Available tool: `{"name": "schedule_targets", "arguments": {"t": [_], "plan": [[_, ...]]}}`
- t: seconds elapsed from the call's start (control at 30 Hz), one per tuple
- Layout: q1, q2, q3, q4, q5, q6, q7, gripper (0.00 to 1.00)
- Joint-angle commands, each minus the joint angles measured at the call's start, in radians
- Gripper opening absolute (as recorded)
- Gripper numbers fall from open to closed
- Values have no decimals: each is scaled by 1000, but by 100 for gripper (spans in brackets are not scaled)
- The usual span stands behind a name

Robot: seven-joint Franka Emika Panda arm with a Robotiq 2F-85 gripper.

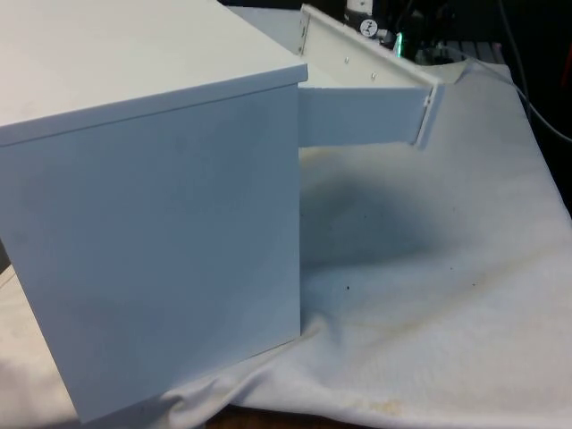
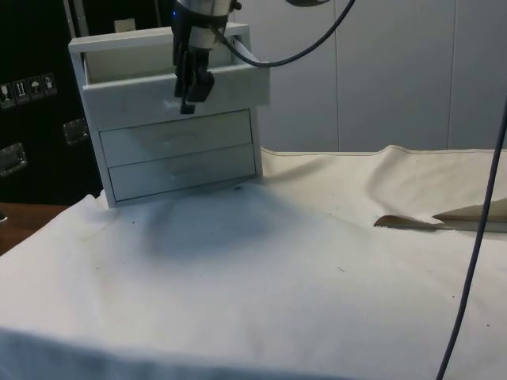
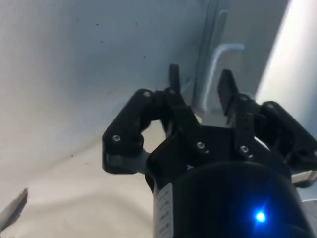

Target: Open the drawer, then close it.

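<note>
White cloth (image 2: 317, 277) is seen covering the table, rumpled near the side view's right edge. Beyond it, the chest of drawers (image 2: 170, 119) is observed with its top drawer (image 2: 158, 91) pulled out. The gripper (image 2: 192, 89) is positioned at that drawer's front, jaws closed on the handle (image 3: 218, 62); drawer contents cannot be made out.

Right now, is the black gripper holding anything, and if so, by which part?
A drawer is clamped. The black gripper is closed, its fingers gripping the pale handle on the white chest's pulled-out top drawer.
</note>
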Motion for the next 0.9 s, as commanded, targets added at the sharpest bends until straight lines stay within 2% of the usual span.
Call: {"name": "schedule_targets", "arguments": {"t": [0.0, 0.03, 0.07, 0.13, 0.17, 0.2, 0.23, 0.3, 0.33, 0.43, 0.47, 0.73, 0.77, 0.8, 0.87], "plan": [[-2, -22, 4, -16, -25, -4, 18, 40], [-3, -24, 6, -18, -25, -4, 19, 46], [-4, -30, 7, -23, -25, -4, 19, 56], [-4, -36, 7, -28, -27, -3, 19, 67], [-4, -38, 7, -30, -28, -3, 20, 72], [-1, -37, 6, -33, -5, -2, 5, 77], [-4, -40, 7, -31, -29, -3, 20, 77], [-6, -42, 6, -32, -30, -2, 20, 88], [1, -36, 13, -34, -25, -3, 29, 98], [2, -29, 28, -40, -21, -1, 44, 100], [0, -33, 29, -44, -8, -1, 30, 100], [-1, 22, 59, -40, -29, 17, 97, 100], [0, 15, 59, -45, -8, 8, 78, 100], [-2, 28, 60, -39, -31, 20, 101, 100], [-4, 46, 58, -38, -38, 28, 103, 100]]}}
